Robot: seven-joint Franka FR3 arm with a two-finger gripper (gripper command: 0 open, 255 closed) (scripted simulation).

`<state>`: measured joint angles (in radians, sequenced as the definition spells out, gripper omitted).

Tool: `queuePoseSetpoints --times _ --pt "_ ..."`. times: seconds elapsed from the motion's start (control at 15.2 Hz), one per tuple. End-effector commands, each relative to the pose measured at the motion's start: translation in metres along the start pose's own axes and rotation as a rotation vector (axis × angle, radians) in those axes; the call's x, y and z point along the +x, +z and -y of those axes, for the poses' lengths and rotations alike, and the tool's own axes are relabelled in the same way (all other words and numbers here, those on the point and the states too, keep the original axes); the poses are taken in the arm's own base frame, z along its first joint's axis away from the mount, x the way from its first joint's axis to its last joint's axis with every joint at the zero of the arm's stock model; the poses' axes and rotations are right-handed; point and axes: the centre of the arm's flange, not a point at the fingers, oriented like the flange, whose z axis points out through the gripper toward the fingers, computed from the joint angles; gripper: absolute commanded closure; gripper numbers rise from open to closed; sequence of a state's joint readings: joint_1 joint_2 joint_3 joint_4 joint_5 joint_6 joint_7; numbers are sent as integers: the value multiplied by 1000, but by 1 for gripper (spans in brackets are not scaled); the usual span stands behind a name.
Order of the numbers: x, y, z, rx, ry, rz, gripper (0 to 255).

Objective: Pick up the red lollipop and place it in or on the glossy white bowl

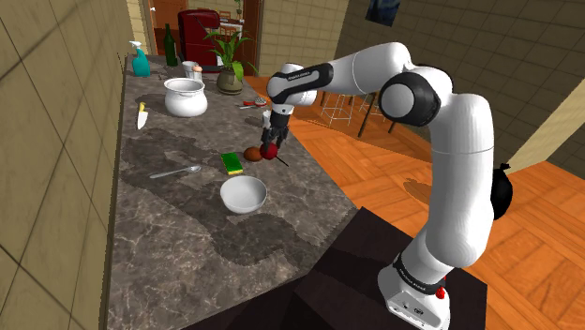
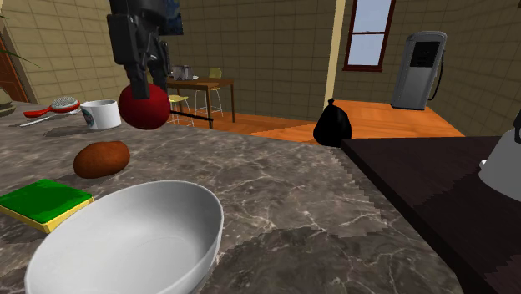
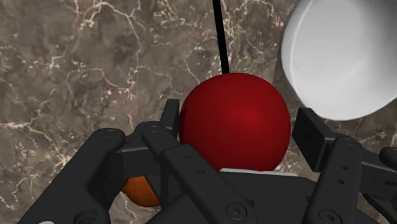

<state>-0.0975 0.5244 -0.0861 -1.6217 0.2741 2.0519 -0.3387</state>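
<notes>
Second exterior view: the white bowl [image 2: 213, 219], nearest, is cut off by the lower edge, and the green-and-yellow sponge [image 2: 46, 203] beside it by the left edge. Beyond these a brown potato [image 2: 102, 159] lies on the marble counter [image 2: 292, 209]. The red lollipop [image 2: 147, 104] hangs clear above the counter, its ball clamped in the gripper [image 2: 144, 73]. The arm [image 1: 450, 122] arches over from the stand, hand pointing down

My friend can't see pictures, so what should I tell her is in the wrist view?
The black hand clasps a red lollipop by its round head over a marbled grey counter, its thin black stick pointing away from the hand. A white bowl sits close by, and something orange-brown shows behind the fingers.
</notes>
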Motion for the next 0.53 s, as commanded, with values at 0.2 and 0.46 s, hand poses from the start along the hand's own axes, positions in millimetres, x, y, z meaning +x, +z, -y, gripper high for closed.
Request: queuePoseSetpoints --times 0.2,0.46 --pt "0 -26 6 0 0 0 255" --pt "-1 -46 10 0 0 0 255"
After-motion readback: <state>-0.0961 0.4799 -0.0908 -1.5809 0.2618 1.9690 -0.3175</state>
